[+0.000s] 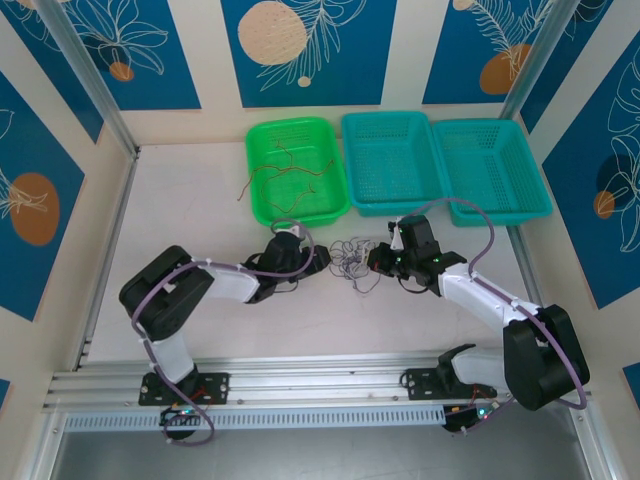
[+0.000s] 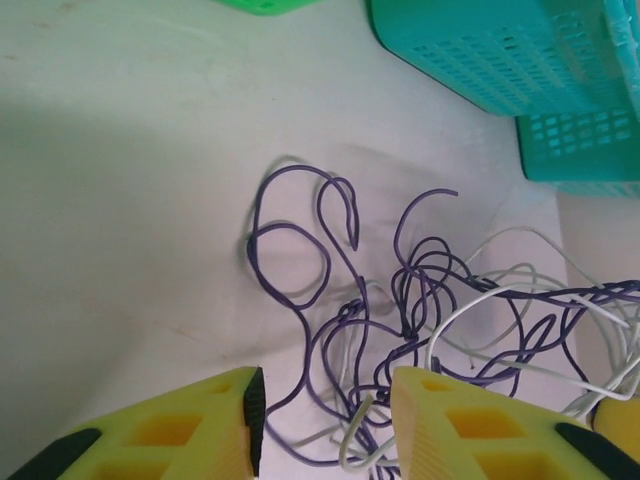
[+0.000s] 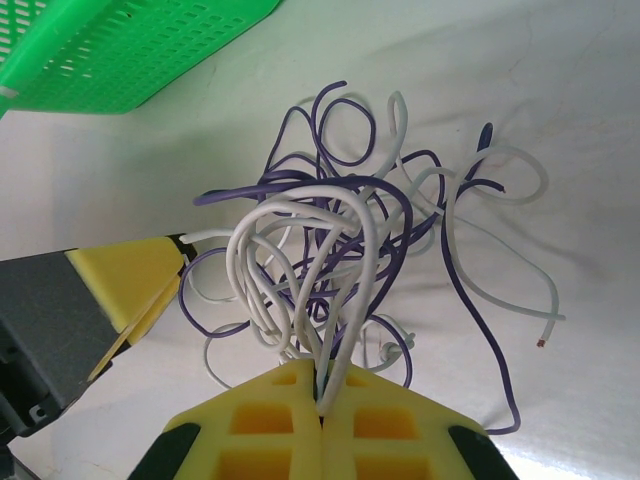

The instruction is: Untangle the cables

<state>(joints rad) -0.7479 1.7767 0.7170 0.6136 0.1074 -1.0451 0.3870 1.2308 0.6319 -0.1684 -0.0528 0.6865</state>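
— Found the cables (image 1: 352, 262)?

— Yes. Knotted into one purple-and-white clump (loops going every which way), lying mid-way across the pale table (image 1: 200, 220).

— And the right gripper (image 3: 322, 392)?

— At 3 o'clock of the clump. Pinched fully closed on a bundle of white loops, with purple strands tangled through them.

— The left gripper (image 2: 325, 400)?

— At 9 o'clock of the clump. Partway open, with purple strands through the gap between the yellow fingers (image 2: 205, 430). Can't tell whether touching either one.

— Anything farther out?

— A green basket (image 1: 268, 140) at 11 o'clock of the clump, near but apart. Holding a few thin red-orange wires (image 1: 295, 172), with one trailing out past its 8 o'clock edge.

— And next to it?

— Two teal baskets, set side by side (both mesh-walled). The nearer teal basket (image 1: 385, 160) at 1 o'clock of the clump, just beside the green one. The farther teal basket (image 1: 490, 165) at 2 o'clock.
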